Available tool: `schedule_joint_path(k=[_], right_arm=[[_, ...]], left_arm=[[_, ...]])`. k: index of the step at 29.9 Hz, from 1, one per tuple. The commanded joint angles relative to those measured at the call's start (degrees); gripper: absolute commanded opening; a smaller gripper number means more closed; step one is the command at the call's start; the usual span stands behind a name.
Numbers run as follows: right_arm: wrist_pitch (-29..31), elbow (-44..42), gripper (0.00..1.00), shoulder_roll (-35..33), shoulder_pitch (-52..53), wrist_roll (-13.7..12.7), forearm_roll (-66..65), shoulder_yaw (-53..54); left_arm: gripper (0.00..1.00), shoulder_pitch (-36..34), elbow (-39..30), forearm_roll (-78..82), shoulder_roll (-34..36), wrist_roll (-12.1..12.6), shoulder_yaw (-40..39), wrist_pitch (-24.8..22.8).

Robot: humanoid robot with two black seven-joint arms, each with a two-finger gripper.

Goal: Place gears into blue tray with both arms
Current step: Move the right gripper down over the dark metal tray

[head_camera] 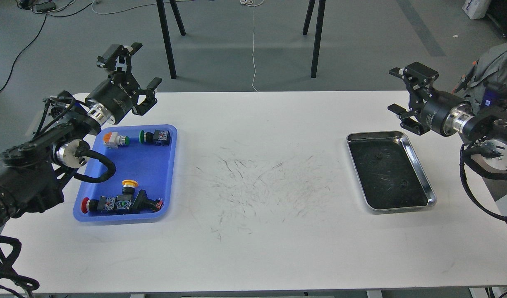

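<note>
Two tiny black gears [378,156] [404,182] lie on the dark floor of the silver metal tray [386,194] at the table's right. The blue tray [152,165] sits at the left and holds several coloured-cap push-button switches [117,203]; I see no gear in it. My left gripper [134,68] hangs open and empty above the table's back edge, just behind the blue tray. My right gripper [398,91] is also open and empty. It is raised behind and to the right of the silver tray, with its fingers pointing left.
The white table [257,231] has dark scuff marks across its middle. Black stand legs [167,41] [316,37] rise from the floor behind the table. A grey backpack [491,62] is at the far right, behind my right arm.
</note>
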Motion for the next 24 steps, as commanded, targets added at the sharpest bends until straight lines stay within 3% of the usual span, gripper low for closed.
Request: schedule_joint_path(k=[1,9,11,15,24], right_arm=[[-1.0,-0.5,0.96,0.0,-0.1,-0.9,-1.0,-1.1],[-12.1,-1.1,0.96,0.5,1.5,-2.4,-14.9,-4.2],[-14.0,-1.3,0.96,1.3,1.5,-4.0,-15.5,-4.2],[-13.8,-0.4,0.96,3.5,1.3,-9.7,-15.9,-4.2],[-7.7,-0.4,0.97,3.3,1.7,-9.2,-31.3,-4.8]], left_arm=[[1.0,0.2,0.0,-0.1,0.0,0.0,-0.1,0.0],[1.0,0.3,0.0,-0.1,0.2,0.0,-0.1,0.0],[1.0,0.3,0.0,-0.2,0.2,0.0,-0.1,0.0],[1.0,0.3,0.0,-0.2,0.2,0.0,-0.1,0.0],[1.0,0.4,0.0,-0.2,0.2,0.0,-0.1,0.0]])
